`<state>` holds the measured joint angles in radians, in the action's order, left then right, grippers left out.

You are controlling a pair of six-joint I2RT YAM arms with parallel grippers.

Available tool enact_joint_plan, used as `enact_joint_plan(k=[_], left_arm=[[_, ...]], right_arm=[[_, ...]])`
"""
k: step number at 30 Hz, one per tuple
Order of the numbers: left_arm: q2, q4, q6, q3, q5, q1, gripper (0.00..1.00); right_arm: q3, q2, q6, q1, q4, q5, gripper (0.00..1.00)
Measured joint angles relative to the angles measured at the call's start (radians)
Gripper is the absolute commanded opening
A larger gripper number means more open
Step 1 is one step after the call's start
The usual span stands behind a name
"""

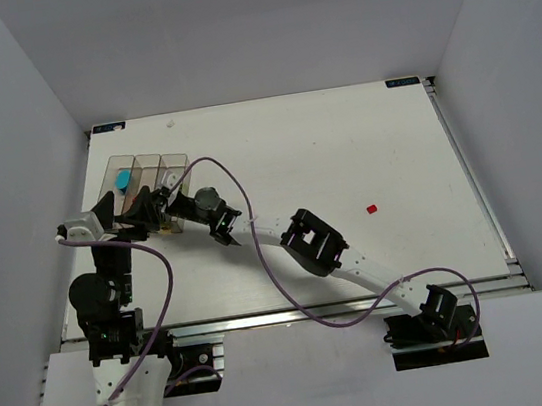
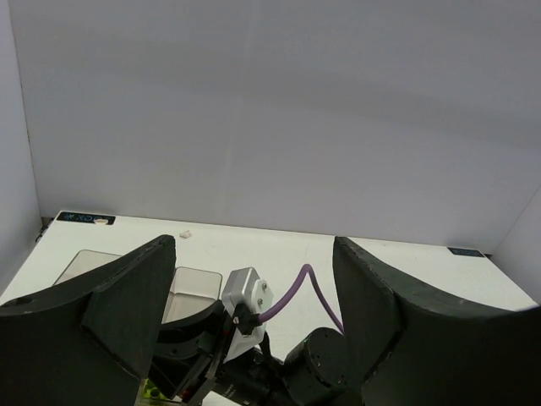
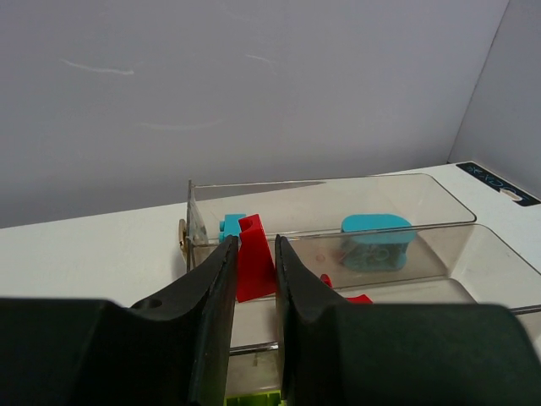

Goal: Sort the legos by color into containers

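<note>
Red lego (image 3: 252, 272), clamped in the right gripper (image 3: 254, 247), hangs over the containers (image 3: 321, 183) near the table's far-left corner, red bits (image 3: 348, 297) just beyond; left gripper (image 2: 254, 254) gapes.

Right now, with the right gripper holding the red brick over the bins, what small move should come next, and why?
Probably open the right gripper to drop the red brick. It seems to hang over the middle bin, where red bits already lie; the cyan pieces sit in the far bin.

Red lego (image 3: 254, 269) partly hidden within the right hand (image 3: 253, 245)
</note>
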<state>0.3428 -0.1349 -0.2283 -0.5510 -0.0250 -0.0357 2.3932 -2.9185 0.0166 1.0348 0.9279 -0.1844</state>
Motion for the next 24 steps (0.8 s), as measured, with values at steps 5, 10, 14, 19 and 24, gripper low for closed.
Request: enact_joint_plan(k=[5, 10, 14, 19, 24], left_arm=[[-0.003, 0.001, 0.000, 0.000, 0.000, 0.000, 0.85], [-0.008, 0.001, 0.002, 0.000, 0.000, 0.000, 0.85], [-0.008, 0.001, 0.003, 0.000, 0.005, 0.000, 0.85], [-0.011, 0.003, 0.003, 0.000, 0.025, -0.002, 0.85], [-0.013, 0.003, 0.003, 0.000, 0.032, -0.002, 0.85]], right_arm=[[0.000, -0.003, 0.000, 0.006, 0.000, -0.002, 0.01], [0.000, -0.004, 0.000, 0.013, 0.000, -0.005, 0.03], [0.000, -0.004, 0.000, 0.014, 0.000, -0.005, 0.16], [0.000, -0.004, 0.000, 0.016, 0.000, -0.005, 0.39], [0.000, -0.004, 0.002, 0.016, -0.001, -0.004, 0.53]])
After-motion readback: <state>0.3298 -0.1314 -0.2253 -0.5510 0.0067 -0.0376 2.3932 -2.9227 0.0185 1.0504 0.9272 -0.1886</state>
